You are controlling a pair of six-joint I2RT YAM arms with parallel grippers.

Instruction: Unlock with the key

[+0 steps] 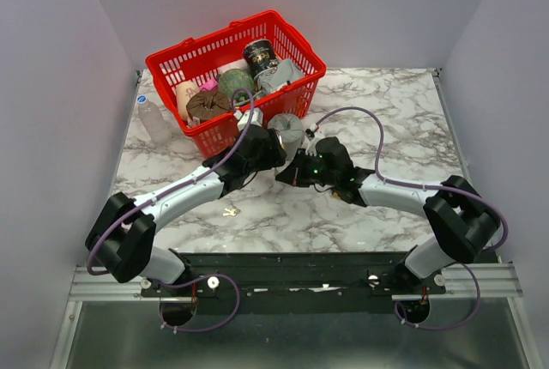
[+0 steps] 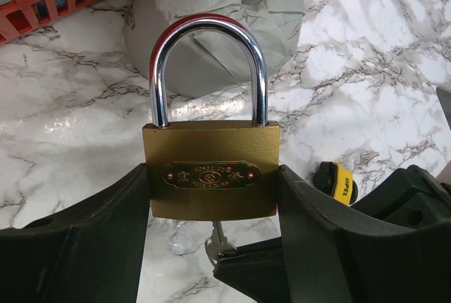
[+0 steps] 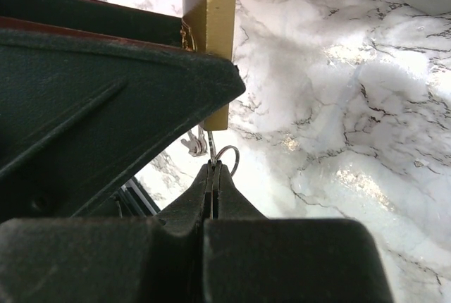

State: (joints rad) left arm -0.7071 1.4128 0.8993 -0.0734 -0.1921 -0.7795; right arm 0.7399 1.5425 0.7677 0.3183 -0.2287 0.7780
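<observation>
Marble tabletop [image 1: 403,124], padlock [image 2: 211,172] in left end effector [image 2: 213,197], key [image 2: 218,238] below

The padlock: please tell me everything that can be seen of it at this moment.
The padlock has a square, brass-coloured body with an embossed plate on its front and a shiny, steel-looking shackle. Both legs of the shackle sit in the body, so it looks locked. The left gripper clamps the body by its two sides, with the shackle pointing away from the wrist. A key enters the underside of the body, pinched by the shut right gripper.
</observation>
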